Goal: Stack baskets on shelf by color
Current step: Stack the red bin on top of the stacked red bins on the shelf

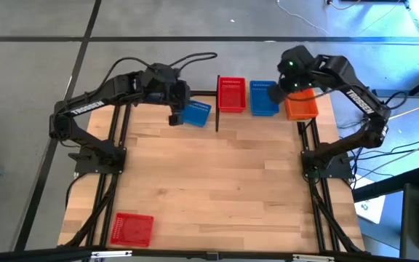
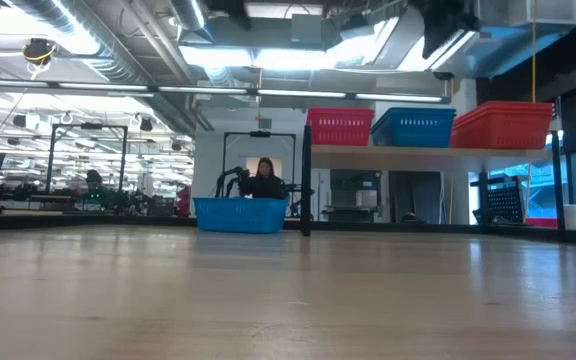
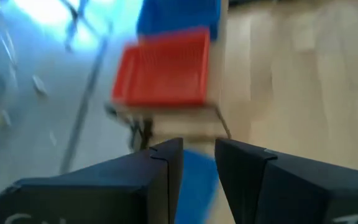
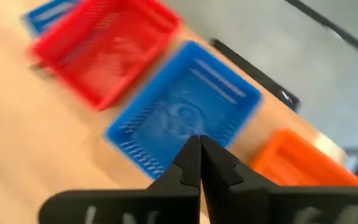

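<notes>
On the pale shelf (image 1: pixel 224 110) at the table's far edge stand a red basket (image 1: pixel 231 94), a blue basket (image 1: pixel 264 98) and an orange basket (image 1: pixel 301 107), side by side. Another blue basket (image 1: pixel 196 113) rests on its base on the table just left of the shelf (image 2: pixel 240 213). A red basket (image 1: pixel 133 229) lies by the near left corner. My left gripper (image 1: pixel 173 115) hovers at this loose blue basket's left edge, fingers open by a narrow gap (image 3: pixel 199 171), with blue (image 3: pixel 197 183) showing below them. My right gripper (image 4: pixel 199 149) is shut above the shelf's blue basket (image 4: pixel 185 118).
A black shelf post (image 1: pixel 217 102) stands between the loose blue basket and the shelf's red basket. The wide wooden tabletop (image 1: pixel 217 182) stretches between the shelf and the near edge. Beyond the far edge, a person (image 2: pixel 265 178) sits in the room.
</notes>
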`<act>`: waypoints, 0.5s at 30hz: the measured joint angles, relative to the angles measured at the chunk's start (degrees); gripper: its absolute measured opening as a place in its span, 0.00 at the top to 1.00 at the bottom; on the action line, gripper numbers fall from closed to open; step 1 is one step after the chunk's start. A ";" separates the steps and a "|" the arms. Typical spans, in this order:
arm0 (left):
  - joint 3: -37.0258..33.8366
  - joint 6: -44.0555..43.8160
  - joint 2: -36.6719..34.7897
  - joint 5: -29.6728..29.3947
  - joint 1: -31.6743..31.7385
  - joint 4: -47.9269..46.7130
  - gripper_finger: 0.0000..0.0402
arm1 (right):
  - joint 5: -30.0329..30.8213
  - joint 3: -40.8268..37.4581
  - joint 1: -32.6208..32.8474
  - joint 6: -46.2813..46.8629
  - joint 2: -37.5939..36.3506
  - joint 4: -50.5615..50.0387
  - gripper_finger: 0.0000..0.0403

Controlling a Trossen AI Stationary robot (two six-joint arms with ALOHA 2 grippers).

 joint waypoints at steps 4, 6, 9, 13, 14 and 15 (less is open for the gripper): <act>0.00 -10.08 0.00 -0.03 1.16 -9.21 0.79 | -4.71 1.29 4.43 -7.17 -0.07 1.35 1.00; 0.00 -14.64 0.00 0.08 1.30 -13.99 0.79 | -6.59 1.27 6.26 -10.55 -0.01 1.94 1.00; 0.00 -20.31 0.00 2.93 1.04 -21.31 0.79 | -7.99 1.27 8.52 -14.47 0.00 2.78 1.00; 0.00 -29.29 0.00 11.18 -1.05 -31.75 0.79 | -12.78 1.27 10.80 -19.46 0.00 3.61 1.00; 0.00 -31.03 0.02 13.19 -1.75 -34.08 0.79 | -13.91 1.27 11.29 -20.84 0.00 3.60 1.00; 0.00 -32.80 0.02 15.07 -2.83 -36.39 0.79 | -15.00 1.27 11.77 -22.21 0.00 3.59 1.00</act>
